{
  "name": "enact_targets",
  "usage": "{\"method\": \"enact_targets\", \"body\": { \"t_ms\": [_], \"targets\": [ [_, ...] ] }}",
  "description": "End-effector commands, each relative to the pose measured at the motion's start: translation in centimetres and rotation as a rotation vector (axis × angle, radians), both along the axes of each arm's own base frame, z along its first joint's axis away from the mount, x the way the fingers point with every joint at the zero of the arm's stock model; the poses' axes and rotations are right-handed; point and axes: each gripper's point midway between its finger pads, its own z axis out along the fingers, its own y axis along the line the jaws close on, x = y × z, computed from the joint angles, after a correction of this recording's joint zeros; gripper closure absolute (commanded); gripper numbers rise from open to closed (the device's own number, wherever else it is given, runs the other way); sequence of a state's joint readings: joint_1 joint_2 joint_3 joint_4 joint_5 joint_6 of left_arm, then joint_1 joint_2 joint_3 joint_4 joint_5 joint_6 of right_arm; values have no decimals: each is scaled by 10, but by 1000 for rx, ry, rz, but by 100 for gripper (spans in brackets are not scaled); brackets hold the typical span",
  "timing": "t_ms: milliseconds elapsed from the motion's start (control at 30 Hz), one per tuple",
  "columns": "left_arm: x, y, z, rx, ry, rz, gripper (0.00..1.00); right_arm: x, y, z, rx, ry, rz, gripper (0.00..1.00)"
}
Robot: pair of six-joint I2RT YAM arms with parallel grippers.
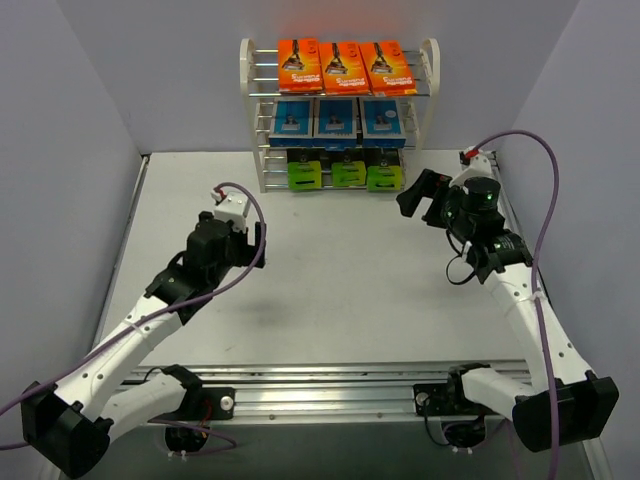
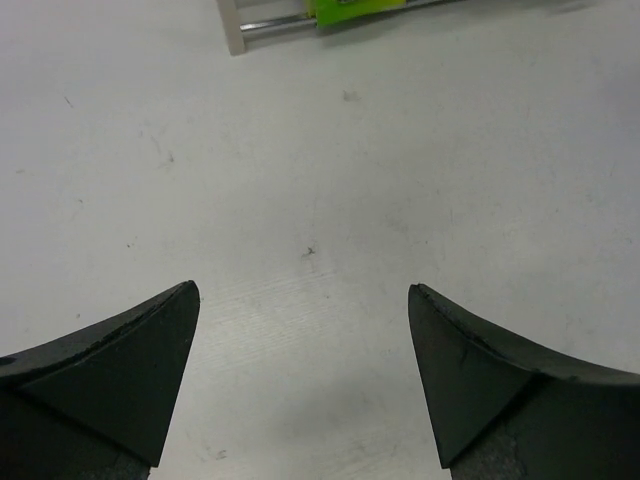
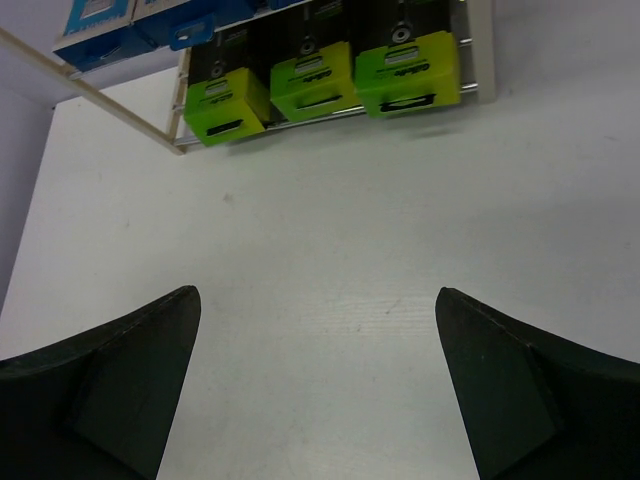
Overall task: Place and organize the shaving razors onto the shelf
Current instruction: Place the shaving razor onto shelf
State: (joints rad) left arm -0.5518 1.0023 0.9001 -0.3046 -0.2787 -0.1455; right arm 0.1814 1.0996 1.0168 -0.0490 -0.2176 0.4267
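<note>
moving with both claws open, all razors on the shelf

sitting on the shelf (image 1: 432,62) at the far edge of the table (image 1: 330,300) are all nine shaving razors (image 1: 340,120), three on each tier. the top tier carries the three orange cards (image 1: 340,66), side by side and leaning back. the middle tier carries the three blue packs (image 1: 336,120), also in one row. the bottom tier carries the three green boxes (image 1: 348,174), close to each other, their lime fronts turned to the arms.

the left gripper (image 1: 232,208) is over the bare table, in front of the left side of the shelf and well apart from it. in its wrist view the two dark fingers (image 2: 120,360) stand wide from each other and only the white table surface is between them, so this claw is open and holds nothing. a white shelf leg (image 2: 232,25) and a piece of one green box show at the top edge of this view.

the right gripper (image 1: 425,195) is near the right end of the bottom tier, beside it and not touching. its fingers (image 3: 520,380) are also wide apart with nothing between, so it is open too. its camera looks at the three green boxes (image 3: 312,82) in their row.
</note>
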Motion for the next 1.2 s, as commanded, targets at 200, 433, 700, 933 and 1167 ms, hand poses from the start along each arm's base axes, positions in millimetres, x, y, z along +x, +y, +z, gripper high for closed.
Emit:
{"method": "enact_targets", "body": {
  "t_ms": [200,433,700,933,1167],
  "targets": [
    [10,1,-21,-27,-58,115,6,-49,-67,21,-158,-79,-281,0],
    [16,2,-53,-7,15,189,6,-69,-71,18,-150,-135,-281,0],
    [11,16,-16,-73,-114,244,6,-59,-55,-2,-161,-60,-196,0],
    [5,40,6,-40,-161,346,6,-56,-62,-26,-113,12,-285,0],
    [2,45,10,-10,-160,347,6,-52,-65,-53,-149,82,-303,0]
  ]
}}
